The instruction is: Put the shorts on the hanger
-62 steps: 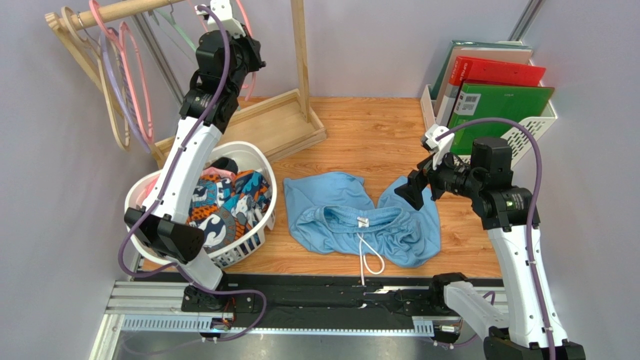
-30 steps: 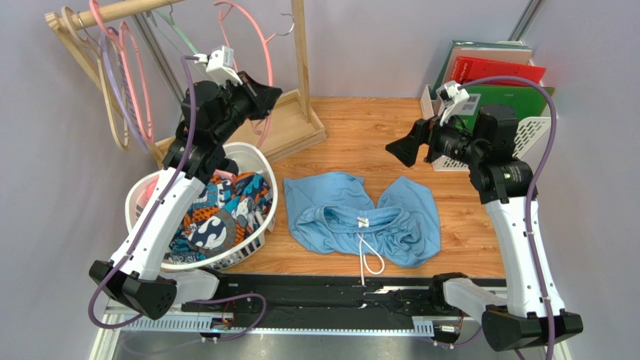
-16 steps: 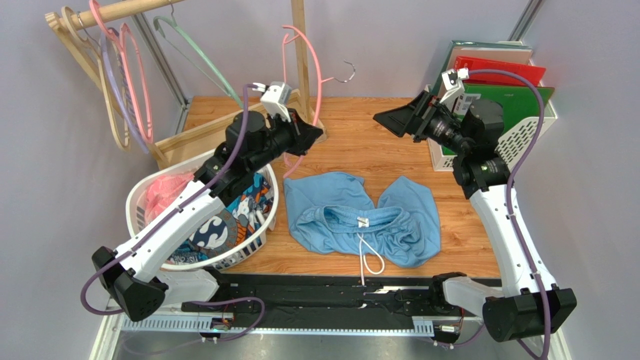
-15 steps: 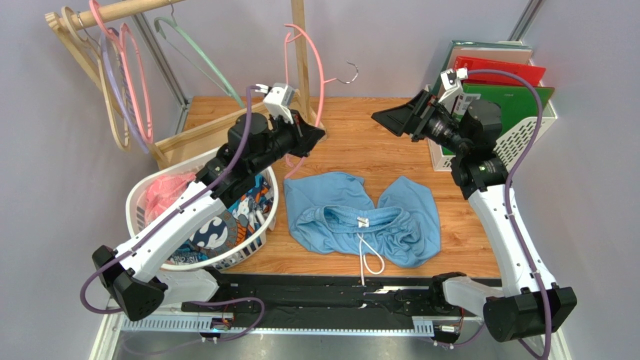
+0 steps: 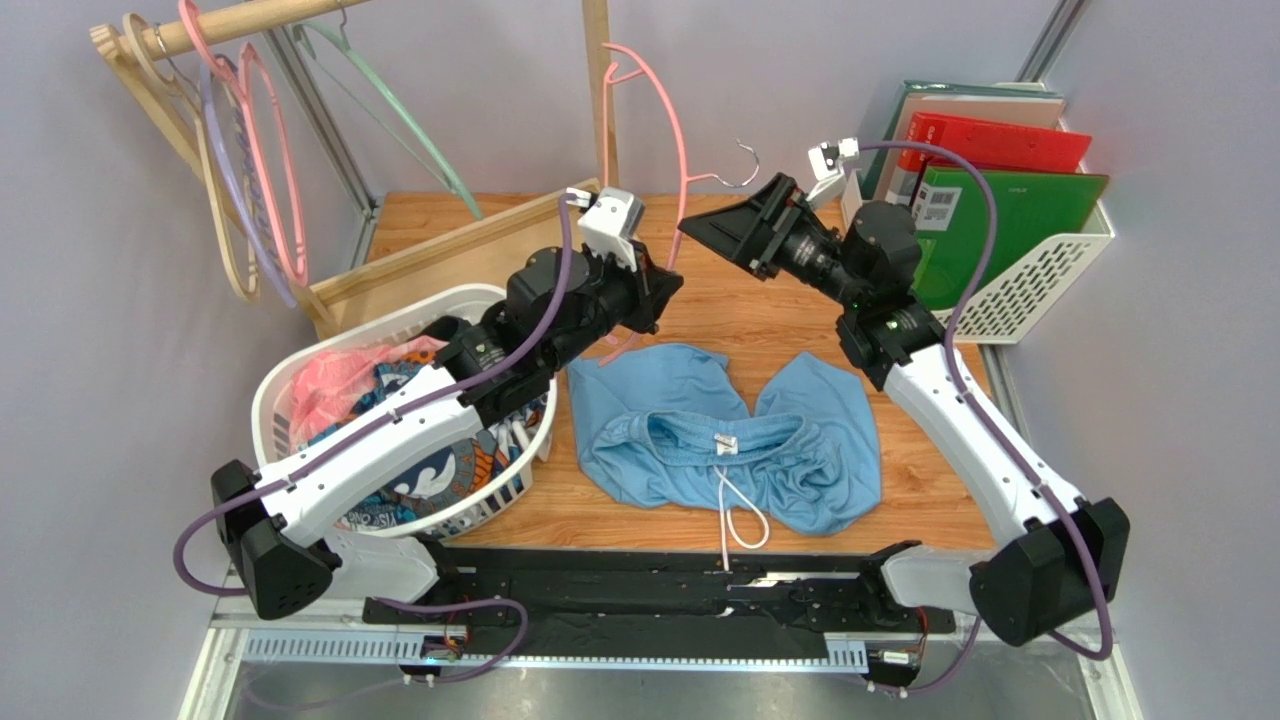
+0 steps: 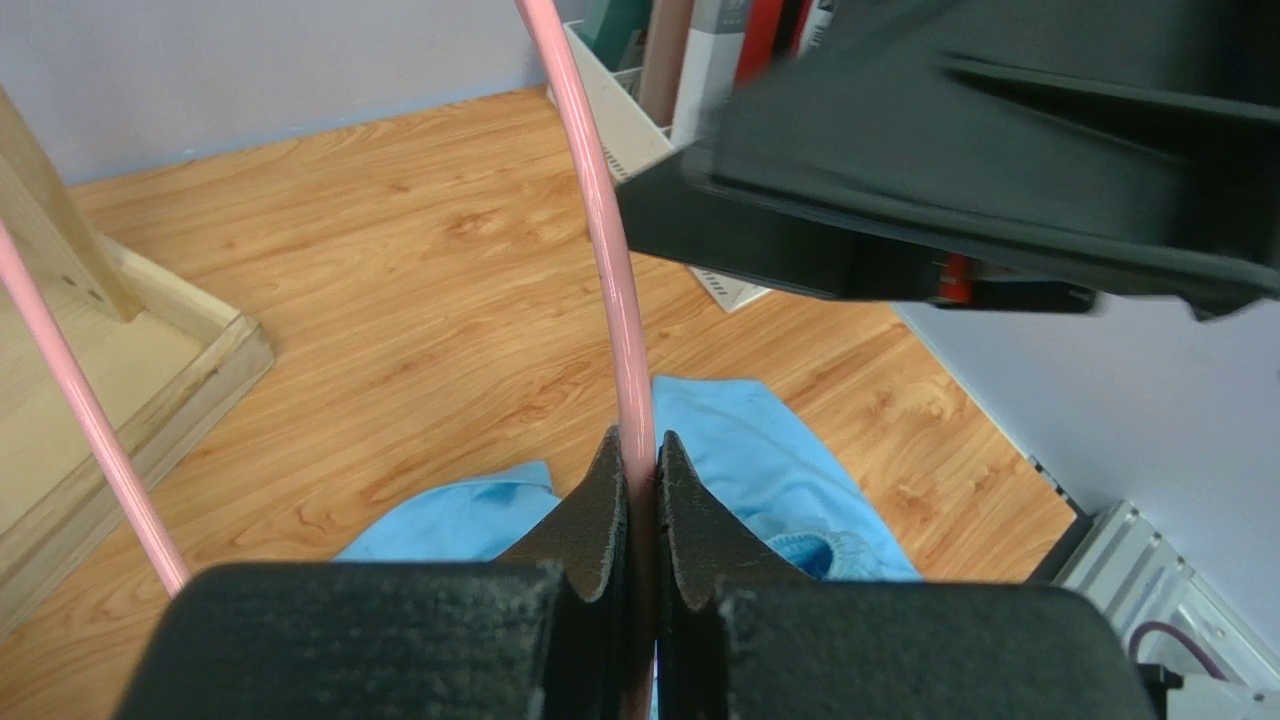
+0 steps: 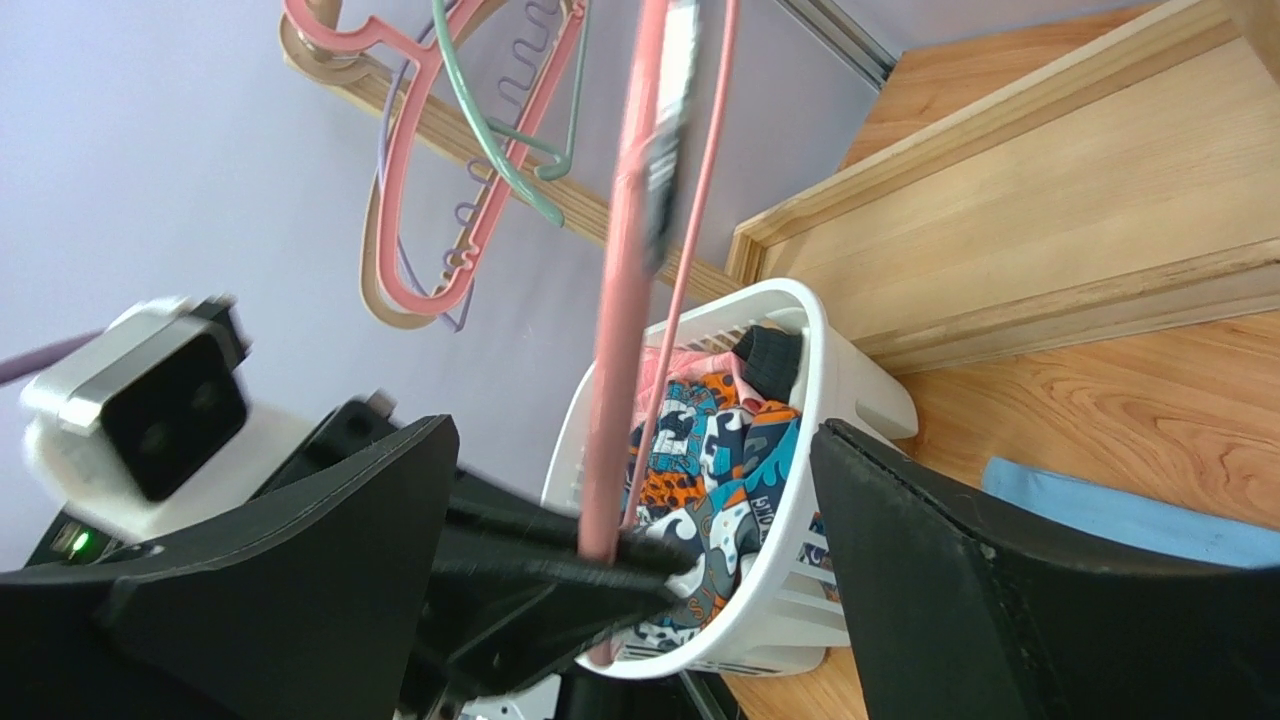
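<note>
The light blue shorts (image 5: 721, 428) lie flat on the wooden table, waistband and white drawstring toward the near edge; they also show in the left wrist view (image 6: 766, 450). My left gripper (image 5: 658, 294) is shut on the shoulder of the salmon-pink hanger (image 5: 672, 128) and holds it upright above the shorts' far edge, silver hook (image 5: 736, 165) pointing right. The left wrist view shows the pads clamped on the pink rod (image 6: 613, 255). My right gripper (image 5: 709, 225) is open beside the hanger. In the right wrist view the hanger (image 7: 624, 300) stands between its spread jaws, untouched.
A white laundry basket (image 5: 301, 383) with patterned cloth and a pink garment stands at the left. A wooden rack (image 5: 601, 90) with more hangers (image 5: 226, 135) stands at the back left. A white file holder with folders (image 5: 1022, 195) stands at the back right.
My left arm has carried the hanger off the rack, rightward to above the shorts. My right arm has swung left and stays open, now around the hanger.
</note>
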`<state>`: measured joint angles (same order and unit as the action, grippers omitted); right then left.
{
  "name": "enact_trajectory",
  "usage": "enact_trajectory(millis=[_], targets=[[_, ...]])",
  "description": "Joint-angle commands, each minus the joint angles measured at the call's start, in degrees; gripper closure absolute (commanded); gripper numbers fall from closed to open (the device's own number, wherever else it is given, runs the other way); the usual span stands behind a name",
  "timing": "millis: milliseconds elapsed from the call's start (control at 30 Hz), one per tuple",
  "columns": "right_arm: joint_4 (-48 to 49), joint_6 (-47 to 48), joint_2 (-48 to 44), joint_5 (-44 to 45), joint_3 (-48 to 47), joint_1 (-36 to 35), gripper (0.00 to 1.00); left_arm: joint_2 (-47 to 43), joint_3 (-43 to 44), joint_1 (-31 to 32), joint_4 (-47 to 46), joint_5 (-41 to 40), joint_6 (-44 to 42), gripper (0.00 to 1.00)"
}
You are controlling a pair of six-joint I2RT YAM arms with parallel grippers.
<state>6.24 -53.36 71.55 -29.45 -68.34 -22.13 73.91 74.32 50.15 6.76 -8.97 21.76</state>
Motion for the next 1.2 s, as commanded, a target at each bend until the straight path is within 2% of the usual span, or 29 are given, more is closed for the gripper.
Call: enact_trajectory(millis=[0,100,133,200,300,333,367,400,433,500,567,600,667,700,733,767,800,867,900,933,967,1000,1033,1100,1133,1167], targets=[[3.52,-3.76,3.94,2.99,-4.26,-1.25,0.09,-0.7,0.03,1.97,-6.24,-0.78,-3.74,1.0],[2.99,-5.78,6.14,4.05,-5.05,-1.51,0.14,-0.52,-0.32,2.93,-6.33,-1.31,-4.18,1.0],[4.12,-6.4,6.67,3.88,-5.75,-1.51,0.21,-0.26,-0.23,2.94,-6.06,-1.05,-4.01,1.0],[5.44,-6.75,7.72,2.92,-6.37,-1.69,0.27,0.01,-0.06,3.55,-5.28,-0.69,-4.53,1.0],[7.21,-7.28,8.17,2.82,-6.72,-1.95,0.47,0.1,-0.41,3.99,-4.92,-0.08,-4.71,1.0],[7.38,-7.37,8.17,2.82,-6.55,-2.04,0.59,0.27,-0.58,4.16,-4.92,0.09,-4.79,1.0],[7.38,-7.28,8.08,2.91,-6.29,-2.04,0.67,0.18,-0.76,4.25,-4.92,0.1,-4.97,1.0],[7.38,-6.93,7.73,2.82,-6.02,-2.04,0.77,0.18,-0.76,4.25,-4.74,0.1,-4.88,1.0],[7.21,-6.76,7.12,2.82,-5.24,-1.78,0.96,0.27,-0.76,4.25,-4.4,0.01,-5.06,1.0],[6.07,-6.14,6.33,2.56,-4.44,-1.34,1.0,0.1,-0.5,4.25,-2.82,0.18,-4.97,0.99],[5.63,-5.88,4.83,1.6,-3.13,0.33,1.0,-0.52,-0.5,4.25,0.16,1.15,-4.36,0.87],[4.41,-5.53,4.22,1.07,-2.77,1.12,1.0,-1.48,-0.67,4.25,1.22,1.76,-4.53,0.66],[3.0,-4.3,2.11,-1.55,-2.33,4.1,1.0,-2.97,-2.07,4.17,4.29,3.61,-6.28,0.46],[0.47,-1.16,1.49,-2.79,-2.5,5.33,1.0,-4.9,-2.69,4.17,5.18,3.87,-7.07,0.3],[-1.21,1.05,-0.08,-4.11,-2.85,7.52,1.0,-6.05,-3.39,4.08,5.97,5.53,-9.52,0.26],[-3.41,4.81,-0.88,-7.43,-3.38,8.58,1.0,-7.45,-5.4,3.99,6.85,6.41,-11.19,0.23],[-10.91,13.11,-1.58,-8.94,-5.56,9.55,1.0,-10.42,-6.55,3.99,6.95,7.03,-12.34,0.18],[-19.29,23.78,-4.03,-14.28,-7.77,11.84,1.0,-13.16,-9.1,3.55,9.39,7.56,-15.24,0.14],[-29.17,28.88,-4.83,-16.06,-10.56,12.63,1.0,-15.09,-9.54,3.29,10.54,7.74,-16.04,0.12],[-34.66,41.37,-5.62,-17.12,-11.81,13.6,1.0,-15.89,-10.33,1.98,13.16,8.52,-16.83,0.1],[-46.46,47.68,-7.11,-18.78,-13.56,13.95,1.0,-17.03,-10.69,0.84,14.49,9.75,-17.1,0.09],[-52.67,55.92,-7.82,-19.23,-16.28,14.13,1.0,-17.48,-11.04,-0.39,15.64,11.68,-17.45,0.09],[-59.0,69.31,-8.52,-19.5,-17.78,14.13,1.0,-17.57,-11.22,-2.23,16.6,17.53,-19.11,0.09],[-74.35,81.79,-11.42,-18.55,-19.55,14.13,1.0,-17.22,-11.13,-7.42,19.51,24.93,-21.31,0.12],[-78.01,90.28,-12.91,-17.23,-19.82,14.13,1.0,-16.96,-10.52,-8.74,21.52,30.54,-23.76,0.13],[-81.61,94.54,-14.06,-14.69,-19.91,14.22,1.0,-16.7,-10.52,-10.76,22.23,32.51,-24.91,0.14]])
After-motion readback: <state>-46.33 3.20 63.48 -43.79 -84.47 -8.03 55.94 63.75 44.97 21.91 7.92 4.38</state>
